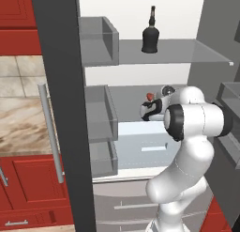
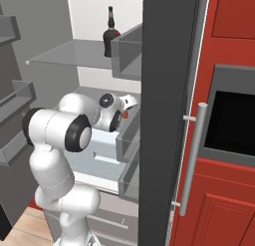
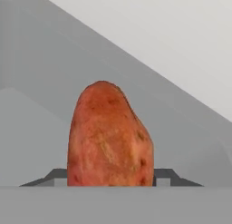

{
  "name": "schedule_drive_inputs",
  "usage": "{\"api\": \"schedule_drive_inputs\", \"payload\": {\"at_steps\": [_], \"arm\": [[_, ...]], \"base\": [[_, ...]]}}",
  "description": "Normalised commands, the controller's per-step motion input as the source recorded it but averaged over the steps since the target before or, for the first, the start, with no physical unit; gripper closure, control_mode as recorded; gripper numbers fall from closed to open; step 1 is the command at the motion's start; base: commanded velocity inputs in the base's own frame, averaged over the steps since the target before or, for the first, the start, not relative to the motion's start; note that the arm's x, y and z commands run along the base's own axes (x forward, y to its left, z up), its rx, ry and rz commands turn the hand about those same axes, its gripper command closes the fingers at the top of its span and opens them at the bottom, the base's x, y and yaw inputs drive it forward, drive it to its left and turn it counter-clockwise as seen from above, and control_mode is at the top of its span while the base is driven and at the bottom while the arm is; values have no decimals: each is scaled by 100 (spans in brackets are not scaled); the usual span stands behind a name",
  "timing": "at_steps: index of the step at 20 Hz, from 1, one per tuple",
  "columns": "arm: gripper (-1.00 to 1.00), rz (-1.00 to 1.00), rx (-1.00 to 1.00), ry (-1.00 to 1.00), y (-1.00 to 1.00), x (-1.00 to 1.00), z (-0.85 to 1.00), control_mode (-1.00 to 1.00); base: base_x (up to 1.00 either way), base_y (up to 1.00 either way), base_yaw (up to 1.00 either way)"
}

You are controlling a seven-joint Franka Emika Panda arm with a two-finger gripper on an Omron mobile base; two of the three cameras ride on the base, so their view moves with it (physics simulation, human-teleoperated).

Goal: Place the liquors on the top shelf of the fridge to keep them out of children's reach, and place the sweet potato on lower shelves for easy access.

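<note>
Hand view: sweet potato (image 3: 110, 137) between jaws, grip uncertain; grey lower shelf (image 1: 136, 92) behind; base views: black bottle (image 1: 150, 36) on top shelf (image 1: 187, 50)

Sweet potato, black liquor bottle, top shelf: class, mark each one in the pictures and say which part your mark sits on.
sweet potato (image 3: 108, 137), hand view, middle of its orange skin.
black liquor bottle (image 1: 150, 40), left base view, its round body.
top shelf (image 1: 197, 51), left base view, bare glass right of the bottle.

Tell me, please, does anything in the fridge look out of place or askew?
Nothing stands out. The black bottle stands upright on the top shelf, and the sweet potato sits between the jaws of the gripper at the lower shelf's level.
</note>
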Motion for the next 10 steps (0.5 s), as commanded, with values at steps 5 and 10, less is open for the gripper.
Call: {"api": "schedule_drive_inputs", "payload": {"at_steps": [5, 10], "arm": [[-100, 0, 0, 0, -5, -18, 15, -100], [-100, 1, 0, 0, -3, -55, 46, -100]], "base": [[0, 0, 0], [0, 0, 0]]}}
